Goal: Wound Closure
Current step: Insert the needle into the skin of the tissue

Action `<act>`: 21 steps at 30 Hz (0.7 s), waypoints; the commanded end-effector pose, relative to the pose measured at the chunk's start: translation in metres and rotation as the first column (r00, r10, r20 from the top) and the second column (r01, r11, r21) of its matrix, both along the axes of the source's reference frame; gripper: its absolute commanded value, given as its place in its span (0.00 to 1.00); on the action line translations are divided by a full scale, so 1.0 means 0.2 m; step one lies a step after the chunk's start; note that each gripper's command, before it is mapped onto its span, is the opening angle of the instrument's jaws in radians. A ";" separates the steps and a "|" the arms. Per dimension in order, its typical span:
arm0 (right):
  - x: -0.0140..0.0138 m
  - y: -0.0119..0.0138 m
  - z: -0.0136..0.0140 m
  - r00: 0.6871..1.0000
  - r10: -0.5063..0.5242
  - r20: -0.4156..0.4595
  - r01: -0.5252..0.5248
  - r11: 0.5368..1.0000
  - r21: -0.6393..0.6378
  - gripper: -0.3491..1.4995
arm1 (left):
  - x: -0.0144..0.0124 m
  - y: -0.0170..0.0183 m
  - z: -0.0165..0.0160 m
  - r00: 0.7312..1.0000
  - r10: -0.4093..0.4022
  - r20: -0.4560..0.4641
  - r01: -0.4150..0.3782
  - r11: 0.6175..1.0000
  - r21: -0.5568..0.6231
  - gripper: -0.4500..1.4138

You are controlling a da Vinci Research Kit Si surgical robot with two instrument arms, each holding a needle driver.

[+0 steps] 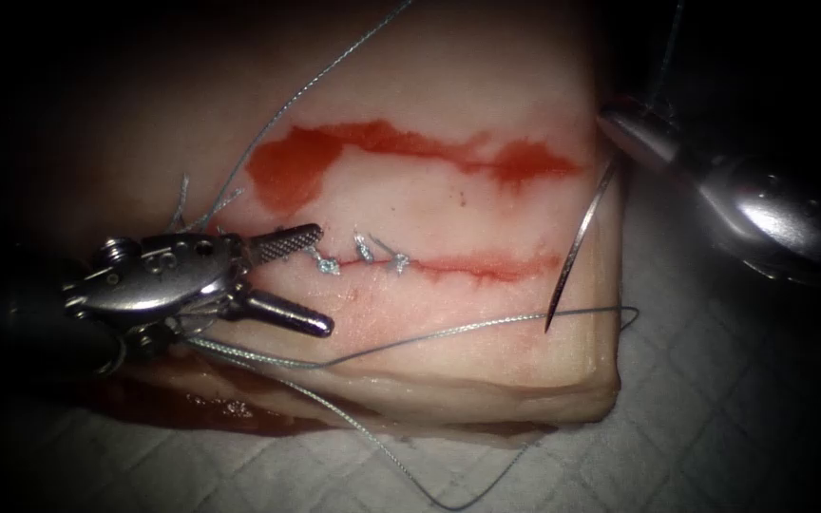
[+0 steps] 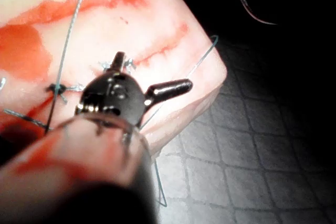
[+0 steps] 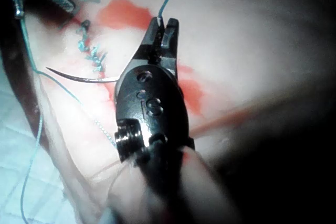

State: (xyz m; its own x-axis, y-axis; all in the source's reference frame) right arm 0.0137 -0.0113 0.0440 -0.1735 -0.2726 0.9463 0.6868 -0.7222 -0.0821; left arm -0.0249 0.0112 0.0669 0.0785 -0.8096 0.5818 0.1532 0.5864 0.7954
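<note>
The right tool [image 1: 620, 128] has its fingers closed on the needle [image 1: 577, 249] near its thread end, the point hanging free off the tissue [image 1: 486, 204] at the cut's [image 1: 486, 268] right end. The left tool [image 1: 292, 280], fingers wide apart and empty, sits at the stitched left end (thread [image 1: 410, 339] trails loose), so any reach should judge clear of that slack.

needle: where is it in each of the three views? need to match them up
Endoscope view: the needle hangs at the tissue's right end from the right tool, tip down, clear of the tissue.
Left wrist view: needle, a curved arc against the dark beyond the tissue's corner.
Right wrist view: needle, curving out beside the right tool's jaws.
Shared landmark: the knots along the cut.
</note>
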 end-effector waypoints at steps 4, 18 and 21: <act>0.006 -0.005 0.013 0.952 0.173 -0.252 -0.248 0.919 -0.307 0.00 | -0.001 0.001 0.000 0.998 0.055 0.042 -0.056 0.997 0.043 0.50; 0.011 0.000 0.021 0.961 0.136 -0.241 -0.231 0.874 -0.426 0.00 | 0.022 0.017 -0.006 0.968 0.032 -0.247 -0.051 0.996 -0.070 0.35; 0.012 0.001 0.021 0.970 0.096 -0.221 -0.192 0.864 -0.466 0.00 | 0.023 0.017 -0.002 0.957 0.017 -0.291 -0.041 0.996 -0.076 0.59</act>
